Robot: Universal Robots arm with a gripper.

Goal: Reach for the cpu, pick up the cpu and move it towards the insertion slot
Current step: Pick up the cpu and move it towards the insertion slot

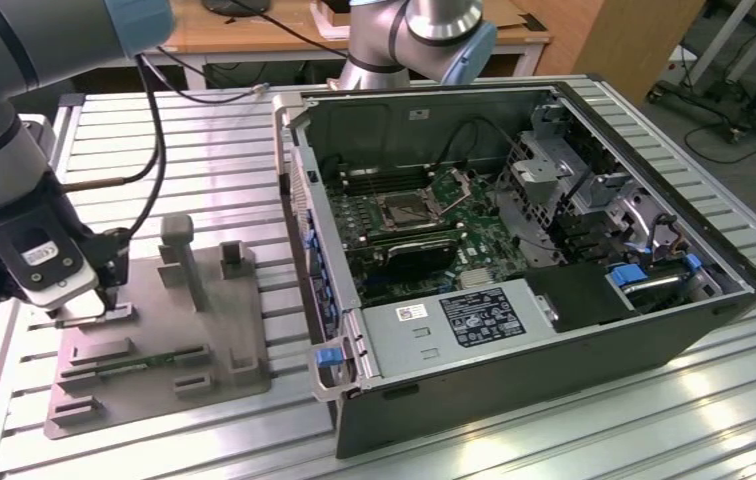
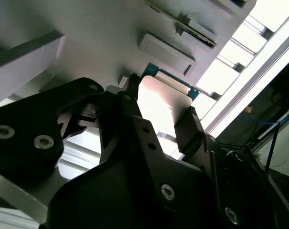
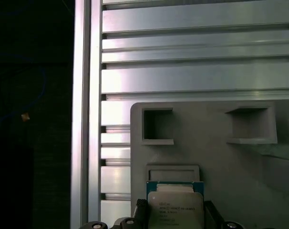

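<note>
The cpu (image 3: 175, 207) is a small square chip with a silvery top and a green edge. It is held above the grey fixture plate (image 3: 216, 162), at the exterior view's left. My gripper (image 1: 91, 303) is raised above the plate, with one dark finger (image 2: 131, 93) against each side of the cpu (image 2: 163, 107). The jaws look shut on the chip, which is lifted clear of the plate. The insertion slot (image 1: 405, 212) is a silver-framed socket on the motherboard inside the open computer case (image 1: 512, 330), well off to the exterior view's right.
The fixture plate (image 1: 151, 370) carries upright blocks (image 1: 178, 260) and rectangular recesses close to my gripper. The slatted aluminium table (image 1: 191, 140) holds both plate and case. The case's near wall (image 1: 301, 230) stands between plate and socket. An arm base (image 1: 418, 40) rises behind the case.
</note>
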